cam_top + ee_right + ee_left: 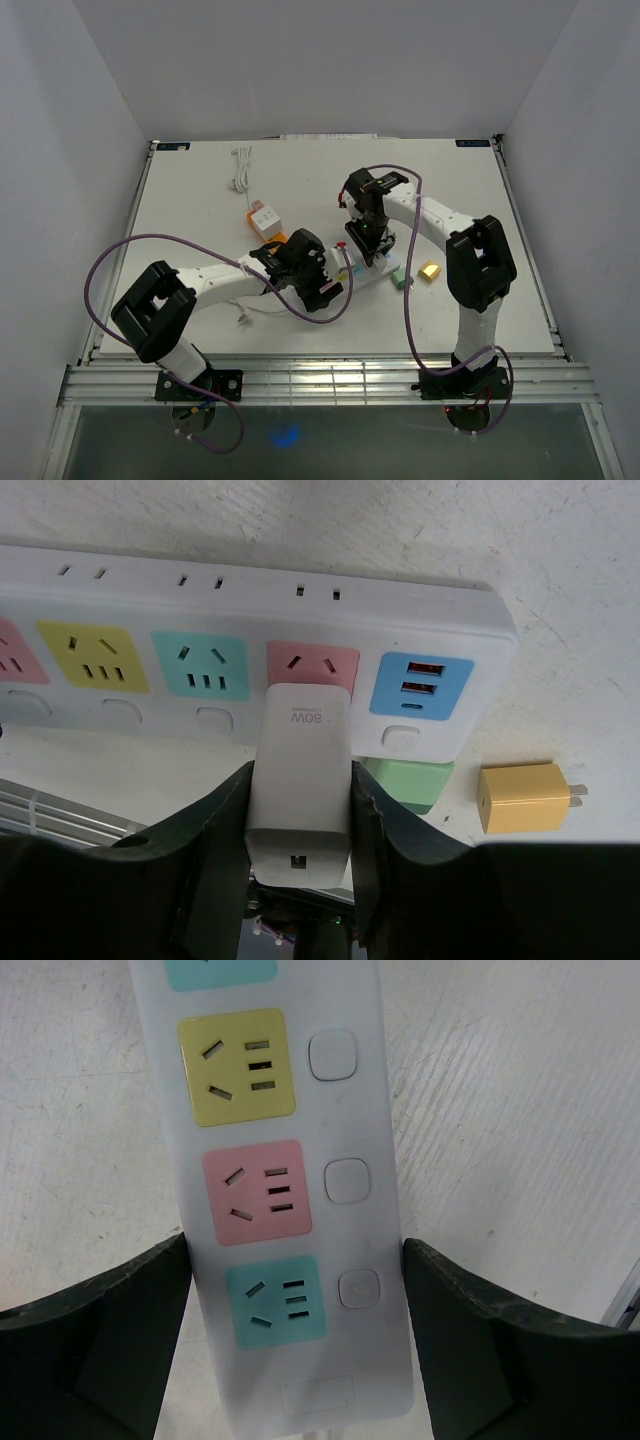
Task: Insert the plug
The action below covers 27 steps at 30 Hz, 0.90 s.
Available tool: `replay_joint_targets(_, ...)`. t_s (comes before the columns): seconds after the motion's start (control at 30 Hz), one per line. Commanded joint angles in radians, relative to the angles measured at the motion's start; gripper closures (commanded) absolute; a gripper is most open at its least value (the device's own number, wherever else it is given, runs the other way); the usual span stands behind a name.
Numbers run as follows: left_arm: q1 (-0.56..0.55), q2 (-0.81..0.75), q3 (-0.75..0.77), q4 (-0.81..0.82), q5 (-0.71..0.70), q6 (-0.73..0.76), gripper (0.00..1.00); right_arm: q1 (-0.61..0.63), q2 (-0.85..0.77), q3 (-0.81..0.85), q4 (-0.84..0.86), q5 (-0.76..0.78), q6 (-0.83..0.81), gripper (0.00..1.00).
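Right wrist view: right pincer (300, 780) holds white charger (300, 730) at pink socket (312, 662) of power strip (250, 610), seating unclear; left pincer (297, 1260), wide, clamps power strip sides. Remaining: push home.

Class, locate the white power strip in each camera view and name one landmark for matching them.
Top external: the power strip lies near mid-picture.
Left wrist: it runs top to bottom through the middle, held by the left gripper.
Right wrist: it spans the upper part, behind the white charger.
Shared landmark: its yellow socket, in both wrist views; too small to tell from above.
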State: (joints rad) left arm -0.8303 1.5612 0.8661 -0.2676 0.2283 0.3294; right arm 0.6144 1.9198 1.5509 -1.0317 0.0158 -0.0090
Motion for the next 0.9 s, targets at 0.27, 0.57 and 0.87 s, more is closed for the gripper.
replay_joint_targets(0.27, -0.001, -0.023, 0.011, -0.027, 0.008, 0.034, 0.22, -0.021, 0.189, 0.05, -0.013, -0.05, -0.035, 0.92)
replay_joint_targets(0.57, 0.0, -0.029, 0.016, -0.025, -0.006, 0.017, 0.22, -0.021, 0.243, 0.045, -0.022, -0.05, -0.046, 0.92)
replay_joint_targets(0.87, 0.0, -0.102, -0.012, 0.011, -0.003, 0.0, 0.02, -0.019, 0.232, 0.014, -0.008, 0.042, 0.001, 0.92)
